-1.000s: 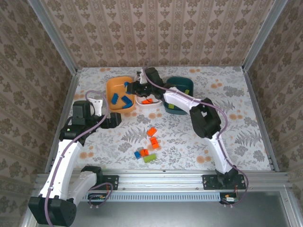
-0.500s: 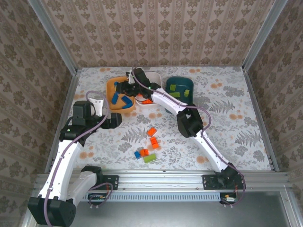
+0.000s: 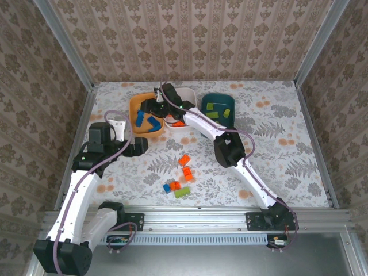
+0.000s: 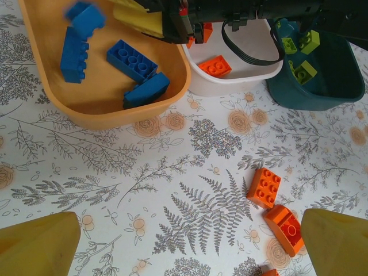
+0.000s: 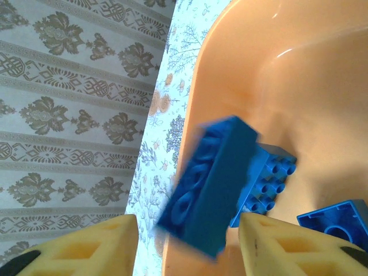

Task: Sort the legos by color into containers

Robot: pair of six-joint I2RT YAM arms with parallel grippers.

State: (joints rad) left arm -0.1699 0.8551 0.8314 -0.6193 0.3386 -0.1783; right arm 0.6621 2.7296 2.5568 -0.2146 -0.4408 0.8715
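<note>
My right gripper (image 3: 150, 107) hangs open over the orange tub (image 3: 133, 105). A blurred blue brick (image 5: 210, 184) is loose between its spread fingers, touching neither, above other blue bricks (image 5: 267, 178) in the tub. In the left wrist view the same brick (image 4: 85, 14) blurs over the tub's (image 4: 103, 106) far end. The white tub (image 4: 230, 86) holds an orange brick (image 4: 215, 66). Lime green bricks (image 4: 303, 71) lie in the teal tub (image 4: 316, 98). My left gripper (image 4: 190, 247) is open over bare table, left of two orange bricks (image 4: 264, 187).
Loose bricks lie mid-table: orange ones (image 3: 184, 160) (image 3: 187, 173), then a blue (image 3: 167, 187), an orange (image 3: 175, 185) and a green one (image 3: 181, 192) nearer the front rail. The right arm stretches across the white tub (image 3: 187, 92). Wallpapered walls enclose the table.
My right arm swung left from the white tub's edge to over the orange tub. The blue brick now shows blurred, free between its open fingers. The left arm stayed still.
</note>
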